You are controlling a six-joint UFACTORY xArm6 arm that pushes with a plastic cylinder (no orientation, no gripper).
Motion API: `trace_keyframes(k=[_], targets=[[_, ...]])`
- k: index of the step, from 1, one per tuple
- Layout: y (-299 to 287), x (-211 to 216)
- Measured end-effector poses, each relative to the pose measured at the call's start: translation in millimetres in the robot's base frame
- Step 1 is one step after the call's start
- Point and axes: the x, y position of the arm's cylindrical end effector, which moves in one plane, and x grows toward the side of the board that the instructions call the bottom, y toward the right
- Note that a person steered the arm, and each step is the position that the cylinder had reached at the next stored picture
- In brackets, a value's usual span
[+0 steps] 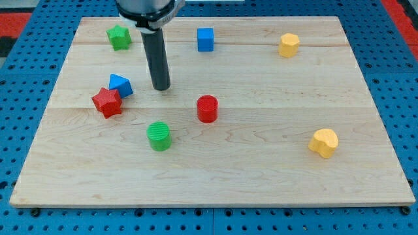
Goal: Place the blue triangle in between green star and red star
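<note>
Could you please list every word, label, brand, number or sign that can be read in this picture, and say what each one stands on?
None: no text, number or sign can be read anywhere.
The wooden board is bare.
The blocks, for example the blue triangle, green star and red star, carry no markings.
The dark rod ending in my tip, just to the view's right of the blue triangle, shows no label.
</note>
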Motion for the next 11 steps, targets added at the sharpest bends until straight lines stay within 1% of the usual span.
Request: trace_keyframes(k=[1,2,3,5,6,7,8,9,10,11], targets=[[-15.8,4.7],[-71.7,4.8],[-107.9,4.8],[-86.1,-11.2],[-86.1,-13.7],[-85.1,-39.9],[-101.3,-69.8],[-146.2,-78.8],[-211.6,-78.6],[-206.9,-49.3]])
